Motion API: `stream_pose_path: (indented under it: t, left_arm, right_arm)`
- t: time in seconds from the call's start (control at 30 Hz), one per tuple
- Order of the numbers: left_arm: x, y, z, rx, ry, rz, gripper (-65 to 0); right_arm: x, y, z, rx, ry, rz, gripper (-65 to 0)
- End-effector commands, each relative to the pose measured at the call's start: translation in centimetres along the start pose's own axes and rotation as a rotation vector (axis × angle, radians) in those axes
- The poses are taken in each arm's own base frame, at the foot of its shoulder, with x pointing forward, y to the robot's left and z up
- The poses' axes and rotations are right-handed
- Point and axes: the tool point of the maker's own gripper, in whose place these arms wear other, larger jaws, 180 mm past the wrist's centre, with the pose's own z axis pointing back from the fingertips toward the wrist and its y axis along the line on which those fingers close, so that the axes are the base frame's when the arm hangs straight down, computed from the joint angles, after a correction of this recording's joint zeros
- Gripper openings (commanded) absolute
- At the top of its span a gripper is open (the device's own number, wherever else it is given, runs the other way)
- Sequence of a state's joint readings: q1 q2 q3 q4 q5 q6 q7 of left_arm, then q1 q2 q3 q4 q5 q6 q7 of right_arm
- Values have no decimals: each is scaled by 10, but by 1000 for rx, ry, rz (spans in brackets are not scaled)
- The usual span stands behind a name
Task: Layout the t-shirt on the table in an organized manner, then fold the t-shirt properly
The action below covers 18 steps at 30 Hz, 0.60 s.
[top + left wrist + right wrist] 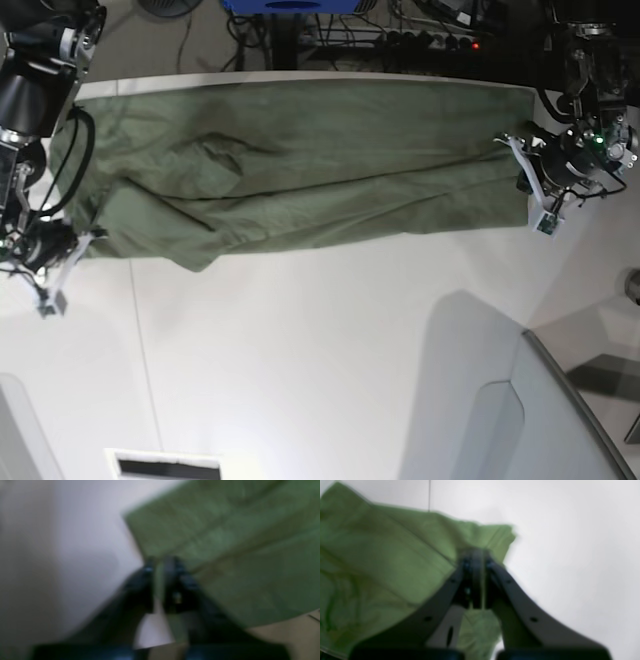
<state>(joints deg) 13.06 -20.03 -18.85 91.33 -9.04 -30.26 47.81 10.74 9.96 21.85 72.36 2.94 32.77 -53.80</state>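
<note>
From the left wrist camera, badly blurred, I see my left end effector (160, 563) with its dark fingers drawn narrow and a thin strip of green between them, so I judge it empty, above the t-shirt (225, 550). The cloth fans away up and to the right over the white counter (62, 555).

Over on the right wrist camera the picture is a little sharper. My right end effector (476, 560) is likewise nearly closed, its tips above a corner of the t-shirt (382, 562), which spreads off to the left; a thin dark seam line (429, 495) runs up the counter beyond it.

Looking down from the base view, I get what neither wrist camera gives: the whole t-shirt (300, 165) stretched as a long band across the far part of the counter (300, 360), its far edge close to the counter's far rim. The left end effector (533, 180) is at one end and the right end effector (62, 250) at the other. Wrinkles run lengthwise, and I cannot make out collar or sleeves.

I read this as the laying-out step, with the cloth lying on the counter, held by neither arm. Next, I think, both arms should go down to the cloth and grasp it.
</note>
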Motion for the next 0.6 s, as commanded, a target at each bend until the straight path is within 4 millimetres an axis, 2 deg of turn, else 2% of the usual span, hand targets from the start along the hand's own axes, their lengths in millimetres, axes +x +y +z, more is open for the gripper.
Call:
stream_pose_path:
  t: [0.0, 0.27, 0.33, 0.43, 0.57]
  left_arm:
    - [15, 8, 0, 15, -55, 14, -650]
    - [-5, 3, -18, -17, -47, 77, -650]
    - [-3, 6, -22, -17, -45, 87, -650]
    - [-11, 6, -28, -26, -19, 108, -650]
    - [-13, 8, -34, -30, -6, 123, -650]
  right_arm:
    - [11, -12, 3, -23, -21, -6, -633]
    - [11, -3, -22, 46, -29, -57, -645]
    - [7, -8, -29, 56, -18, -76, -645]
    - [9, -6, -39, 82, -39, -104, -647]
    - [5, -22, -44, 76, -49, -130, -647]
